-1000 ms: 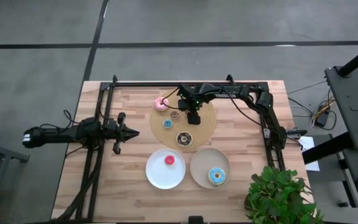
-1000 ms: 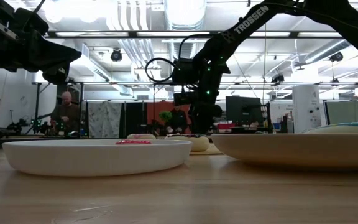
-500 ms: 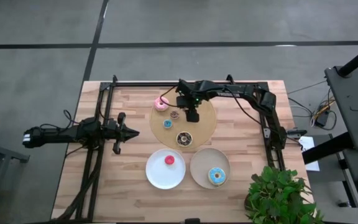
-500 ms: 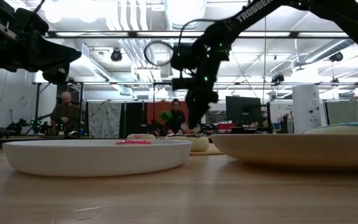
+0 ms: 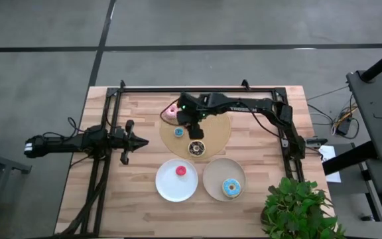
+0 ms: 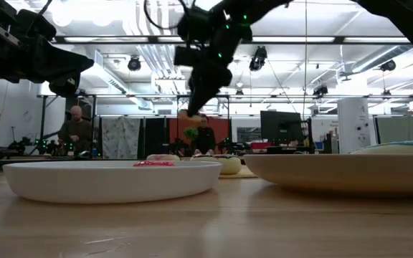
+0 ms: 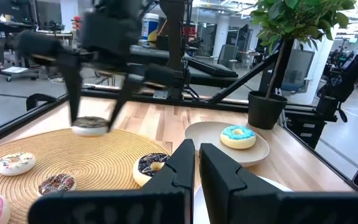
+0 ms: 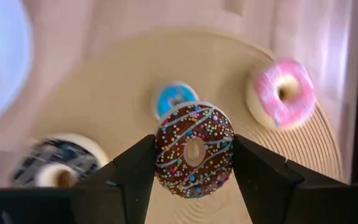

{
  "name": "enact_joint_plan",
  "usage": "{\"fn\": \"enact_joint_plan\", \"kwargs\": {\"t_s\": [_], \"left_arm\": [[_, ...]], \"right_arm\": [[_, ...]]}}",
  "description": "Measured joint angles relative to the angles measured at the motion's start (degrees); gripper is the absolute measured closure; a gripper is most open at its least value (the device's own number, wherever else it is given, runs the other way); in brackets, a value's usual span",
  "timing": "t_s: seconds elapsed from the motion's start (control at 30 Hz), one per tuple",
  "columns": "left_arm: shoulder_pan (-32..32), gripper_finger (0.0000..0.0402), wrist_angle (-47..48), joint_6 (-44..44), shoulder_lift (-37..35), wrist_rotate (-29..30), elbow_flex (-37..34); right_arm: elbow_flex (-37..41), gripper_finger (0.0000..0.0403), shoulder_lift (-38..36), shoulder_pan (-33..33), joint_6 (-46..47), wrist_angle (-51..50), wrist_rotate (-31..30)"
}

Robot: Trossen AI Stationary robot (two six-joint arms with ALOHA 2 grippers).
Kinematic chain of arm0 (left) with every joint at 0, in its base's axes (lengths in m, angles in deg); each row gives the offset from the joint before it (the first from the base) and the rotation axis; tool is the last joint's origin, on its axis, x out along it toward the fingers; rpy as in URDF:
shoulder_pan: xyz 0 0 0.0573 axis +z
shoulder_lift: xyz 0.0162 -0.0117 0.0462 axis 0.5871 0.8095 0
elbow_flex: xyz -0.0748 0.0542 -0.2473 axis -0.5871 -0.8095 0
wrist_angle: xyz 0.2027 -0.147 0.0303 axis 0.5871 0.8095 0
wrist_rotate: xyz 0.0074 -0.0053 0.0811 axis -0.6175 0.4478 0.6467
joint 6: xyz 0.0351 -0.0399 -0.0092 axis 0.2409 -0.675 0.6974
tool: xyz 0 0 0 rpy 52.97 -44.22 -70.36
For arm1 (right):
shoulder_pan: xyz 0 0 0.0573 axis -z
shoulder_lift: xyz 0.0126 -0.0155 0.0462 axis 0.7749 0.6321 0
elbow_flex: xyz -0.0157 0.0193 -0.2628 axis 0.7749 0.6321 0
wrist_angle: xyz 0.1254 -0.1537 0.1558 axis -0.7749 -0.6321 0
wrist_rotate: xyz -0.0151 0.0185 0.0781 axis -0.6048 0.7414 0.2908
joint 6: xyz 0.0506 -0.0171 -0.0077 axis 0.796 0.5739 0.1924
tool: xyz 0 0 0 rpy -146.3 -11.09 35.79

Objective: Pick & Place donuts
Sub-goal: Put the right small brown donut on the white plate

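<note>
My right gripper (image 5: 194,129) hangs over the round tan board (image 5: 221,129), shut on a small chocolate-frosted sprinkled donut (image 8: 194,149). The left wrist view shows that donut (image 7: 92,126) raised above the board. On the board lie a pink donut (image 5: 171,111), a tiny blue donut (image 5: 178,132) and a larger dark chocolate donut (image 5: 196,147). My left gripper (image 5: 130,141) waits shut at the table's left side, pointing level toward the board. My right gripper pinches the small donut between its two fingers, one on each opposite side of the outer rim (image 8: 157,155). The fingers (image 7: 73,93) slant down from above. The donut is lifted clear of the board and roughly level, frosting up.
Near the front edge a white plate (image 5: 171,189) holds a tiny red donut (image 5: 181,171). Beside it a pale plate (image 5: 214,174) holds a light blue donut (image 5: 231,188). A potted plant (image 5: 294,206) stands at the near right corner. Black frame rails run along the far and side edges.
My right gripper has risen from the board with the small donut and swung toward the table's left edge, turning a little. The donut is now lifted clear of the board.
</note>
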Motion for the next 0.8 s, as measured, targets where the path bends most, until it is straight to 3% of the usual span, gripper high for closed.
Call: {"fn": "enact_joint_plan", "kwargs": {"t_s": [0.47, 0.8], "left_arm": [[0.0, 0.0402, 0.0, 0.0, 0.0, 0.0, 0.0], [0.0, 0.0402, 0.0, 0.0, 0.0, 0.0, 0.0]], "right_arm": [[-1.2, 0.0209, 0.0, -10.5, 7.2, 0.1, 0.1], [-1.1, 0.0209, 0.0, -15.7, 7.5, 0.1, 0.1]]}}
